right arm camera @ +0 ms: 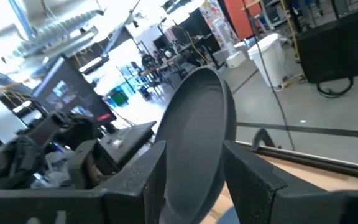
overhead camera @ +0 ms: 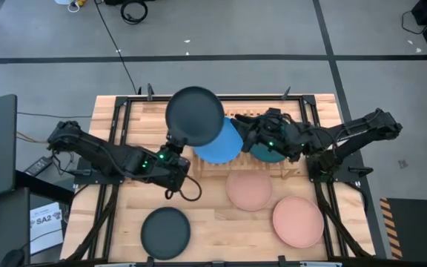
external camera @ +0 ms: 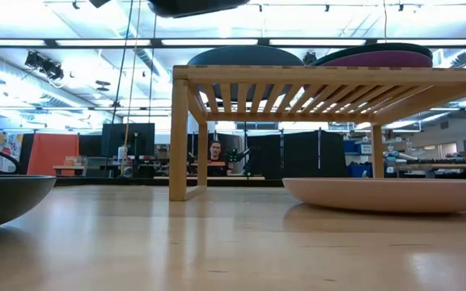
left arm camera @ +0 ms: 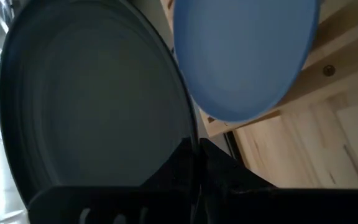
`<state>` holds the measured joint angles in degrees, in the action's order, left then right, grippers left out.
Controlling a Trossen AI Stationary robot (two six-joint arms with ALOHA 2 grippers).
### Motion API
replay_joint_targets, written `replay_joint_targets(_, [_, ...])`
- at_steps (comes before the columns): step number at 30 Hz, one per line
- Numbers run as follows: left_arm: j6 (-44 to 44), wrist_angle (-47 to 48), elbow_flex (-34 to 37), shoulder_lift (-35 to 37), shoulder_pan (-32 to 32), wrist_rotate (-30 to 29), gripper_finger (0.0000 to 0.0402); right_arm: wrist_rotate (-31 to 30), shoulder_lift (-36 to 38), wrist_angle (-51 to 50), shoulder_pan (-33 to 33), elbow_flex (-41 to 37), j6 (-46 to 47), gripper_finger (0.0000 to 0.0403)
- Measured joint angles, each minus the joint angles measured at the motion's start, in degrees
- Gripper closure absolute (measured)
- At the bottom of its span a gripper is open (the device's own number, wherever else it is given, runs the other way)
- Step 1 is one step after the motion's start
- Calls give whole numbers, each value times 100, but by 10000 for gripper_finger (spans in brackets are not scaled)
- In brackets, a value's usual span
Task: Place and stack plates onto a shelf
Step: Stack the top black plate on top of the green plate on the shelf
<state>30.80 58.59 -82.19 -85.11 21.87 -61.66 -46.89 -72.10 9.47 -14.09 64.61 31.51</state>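
- The left gripper (overhead camera: 171, 152) has its fingers pinching the near rim of a charcoal plate (overhead camera: 194, 116). The plate is raised clear of the bench (overhead camera: 206, 222) and stands out ahead of the fingers, over the shelf's back left part.
- Gripping by the rim looks deliberate: it leaves the plate's underside free, so it could be lowered flat onto whatever lies below.
- The blue plate (overhead camera: 221, 144) lies on the shelf (overhead camera: 206, 165), just ahead of the left fingers and partly under the held plate. In the left wrist view its rim shows just beside the charcoal one.
- The left arm reaches in from the bench's left side, folded low, with its wrist aimed towards the shelf.
- The right gripper (overhead camera: 249, 135) is over the shelf beside the blue plate. Its fingers are spread, with a dark plate's rim (right arm camera: 197, 143) standing just beyond their tips; whether they actually touch it I cannot tell.
- A teal plate (overhead camera: 267, 154) sits on the shelf under the right wrist. The low view shows a purple plate (external camera: 379, 59) in that stack.
- The right arm stretches in from the right, elbow bent, wrist over the shelf's right half.
- On the bench, nearer the front than both sets of fingers, wait another dark plate (overhead camera: 165, 232) and two salmon plates (overhead camera: 249, 190) (overhead camera: 298, 221), probably still to be shelved.
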Motion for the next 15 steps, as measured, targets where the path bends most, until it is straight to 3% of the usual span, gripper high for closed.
replay_joint_targets(7, [296,-43,0,-355,-83,-19,385,-104,-89,-401,105,-1,40,243])
replay_joint_targets(15, [352,-42,0,-578,-81,30,383,-951,-446,-400,120,-1,-501,243])
